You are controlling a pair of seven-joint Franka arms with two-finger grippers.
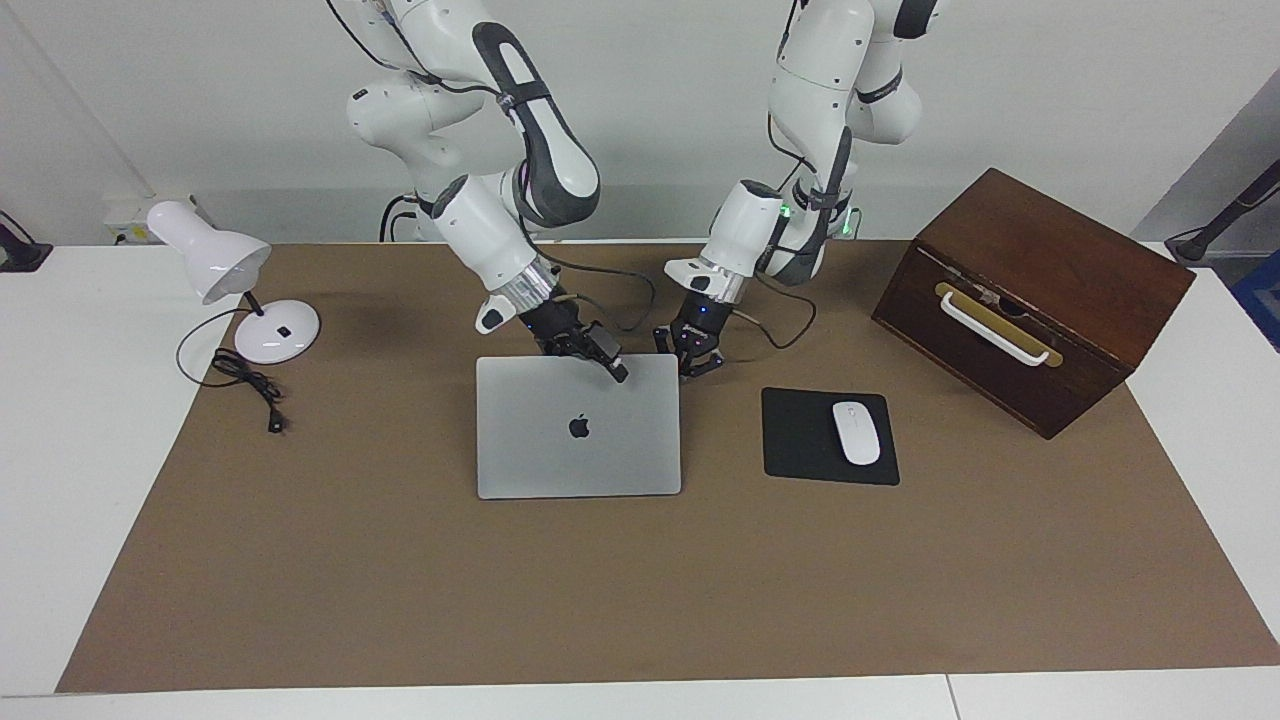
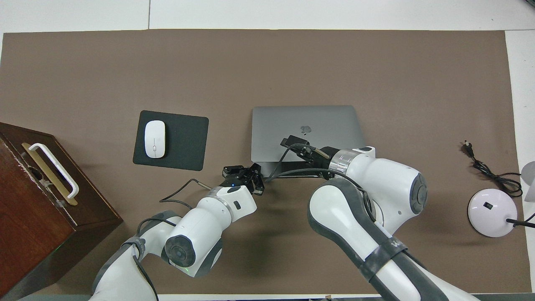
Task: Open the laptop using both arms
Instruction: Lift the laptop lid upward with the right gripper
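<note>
The silver-grey laptop [image 1: 578, 428] [image 2: 307, 125] lies on the brown mat with its lid partly raised and the dark logo up. My right gripper [image 1: 617, 369] [image 2: 288, 141] reaches in slantwise over the lid's strip nearest the robots, its jaws open and well above the table; I cannot tell whether they touch the lid. My left gripper [image 1: 698, 363] [image 2: 247, 176] hangs shut and low beside the laptop's corner nearest the robots, toward the left arm's end, holding nothing. A black cable loops between the two wrists.
A black mouse pad [image 1: 800, 440] with a white mouse [image 1: 856, 432] lies beside the laptop toward the left arm's end. A dark wooden box [image 1: 1035, 295] with a white handle stands past it. A white desk lamp [image 1: 240, 290] and its cord sit at the right arm's end.
</note>
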